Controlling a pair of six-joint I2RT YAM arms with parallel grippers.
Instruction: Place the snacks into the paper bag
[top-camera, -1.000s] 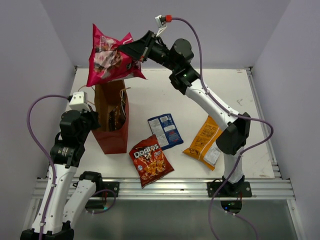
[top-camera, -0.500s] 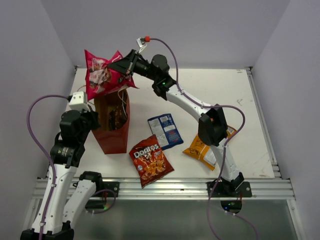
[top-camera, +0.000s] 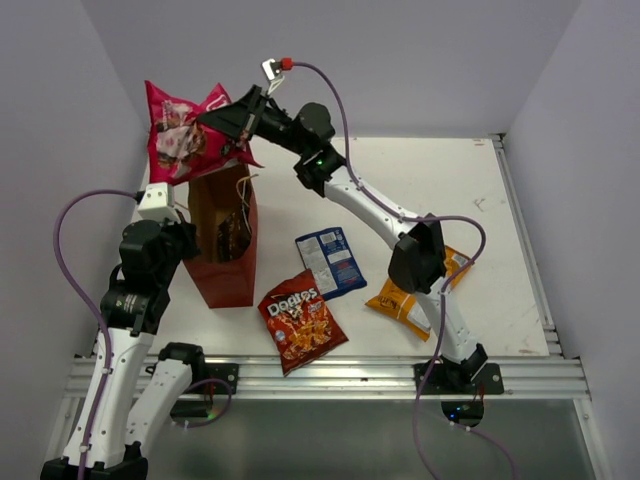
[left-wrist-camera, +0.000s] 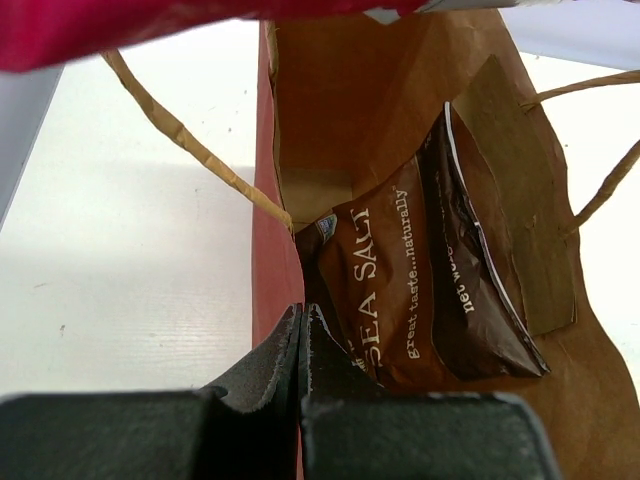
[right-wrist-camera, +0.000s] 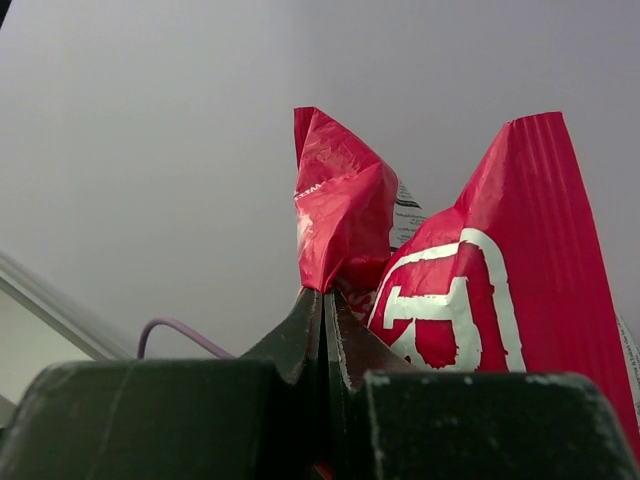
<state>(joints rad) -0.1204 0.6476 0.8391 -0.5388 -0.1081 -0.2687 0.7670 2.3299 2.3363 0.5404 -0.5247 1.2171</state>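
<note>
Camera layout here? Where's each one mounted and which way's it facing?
Top external: above, behind the bases, looking down at the table; left arm and right arm show.
Left wrist: on left arm, looks down into the paper bag at the brown packet; left jaws shut on its wall.
Right wrist: raised, faces the grey wall; right jaws shut on the pink packet.
Shared: top and left wrist both show bag and brown packet.

Soft, even overhead light. White table (top-camera: 470, 200) bright, w/ faint soft-edged shadows on it. Top view sharp throughout. Left wrist: left gripper (left-wrist-camera: 300, 325) blurred near lens, paper bag (left-wrist-camera: 340, 110) dimmer inside, table at left washed out. Right wrist: right gripper (right-wrist-camera: 323, 305) blurred, pink packet (right-wrist-camera: 520, 250) crisp w/ foil sheen.
</note>
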